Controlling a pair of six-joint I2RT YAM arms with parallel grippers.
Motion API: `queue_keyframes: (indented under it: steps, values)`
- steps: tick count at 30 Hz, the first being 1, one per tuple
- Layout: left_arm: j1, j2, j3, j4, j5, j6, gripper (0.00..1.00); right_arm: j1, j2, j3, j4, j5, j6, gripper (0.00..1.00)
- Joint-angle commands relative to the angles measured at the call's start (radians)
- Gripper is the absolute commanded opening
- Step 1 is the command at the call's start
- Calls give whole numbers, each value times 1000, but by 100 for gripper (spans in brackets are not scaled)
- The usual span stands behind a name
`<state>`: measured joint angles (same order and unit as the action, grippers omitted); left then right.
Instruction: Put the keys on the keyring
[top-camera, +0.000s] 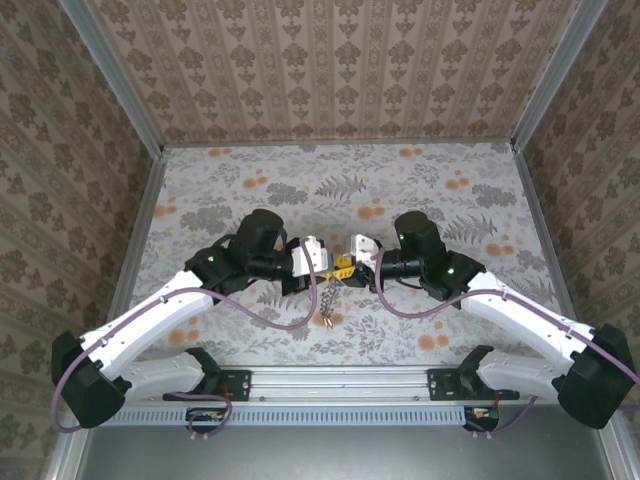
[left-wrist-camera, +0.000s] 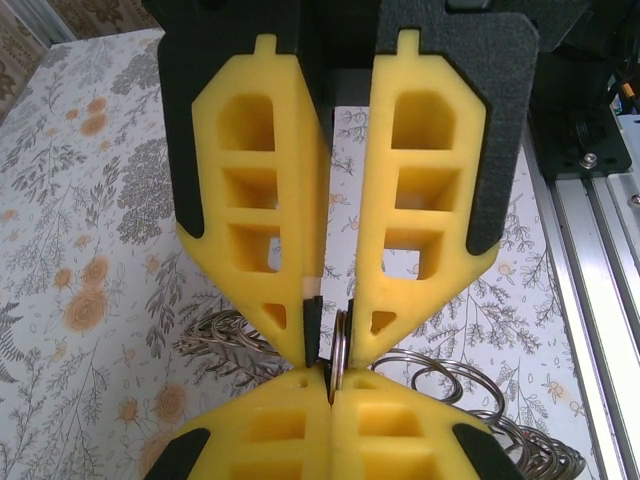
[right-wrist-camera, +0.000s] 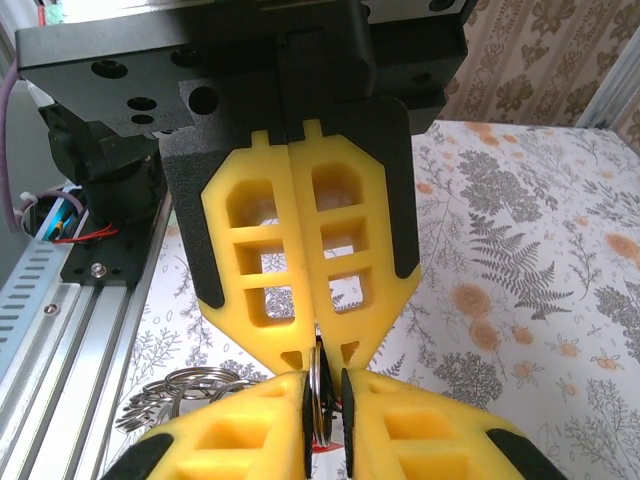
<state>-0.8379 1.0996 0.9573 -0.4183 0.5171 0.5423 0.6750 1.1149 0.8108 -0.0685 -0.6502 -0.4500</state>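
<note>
My two grippers meet tip to tip above the middle of the floral table. The left gripper (top-camera: 335, 268) (left-wrist-camera: 332, 378) is shut on a thin steel ring of the keyring (left-wrist-camera: 340, 345) (right-wrist-camera: 318, 400). The right gripper (top-camera: 355, 265) (right-wrist-camera: 325, 385) is closing on the same ring from the opposite side, its pads still slightly apart with free space beside the ring. A speck of red (right-wrist-camera: 322, 452) shows below the ring; I cannot tell if it is a key. A bunch of linked grey rings (top-camera: 326, 300) (left-wrist-camera: 225, 340) (right-wrist-camera: 185, 385) dangles under the grippers.
The aluminium rail (top-camera: 340, 378) (left-wrist-camera: 600, 250) (right-wrist-camera: 60, 330) with the arm bases runs along the near edge, on the near side of the hanging rings. Patterned walls (top-camera: 340, 70) enclose the table on three sides. Floral cloth (top-camera: 440, 180) stretches out beyond the grippers.
</note>
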Motion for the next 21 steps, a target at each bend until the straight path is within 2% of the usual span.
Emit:
queue_keyframes:
  steps: [1,3,6,10,11,13,17,21]
  values:
    - [-5,-7,44,80,41,-17,0,12,18,27,-50,29,-13,17]
    - [-6,-7,43,89,37,-22,0,14,25,32,-59,41,-12,14]
    - [-5,-12,32,109,31,-34,0,18,36,41,-79,55,-20,0]
    - [-5,-27,7,144,1,-64,1,20,25,28,-36,53,4,0]
    - [-4,-37,-3,145,-6,-71,12,18,11,14,0,52,19,0]
    - [-3,-67,-33,143,-7,-76,25,11,-20,-20,80,44,42,0]
    - [1,-151,-131,153,-26,-95,32,-23,-76,-71,202,-38,82,0]
    - [3,-212,-209,194,-51,-110,39,-43,-117,-97,236,-103,56,0]
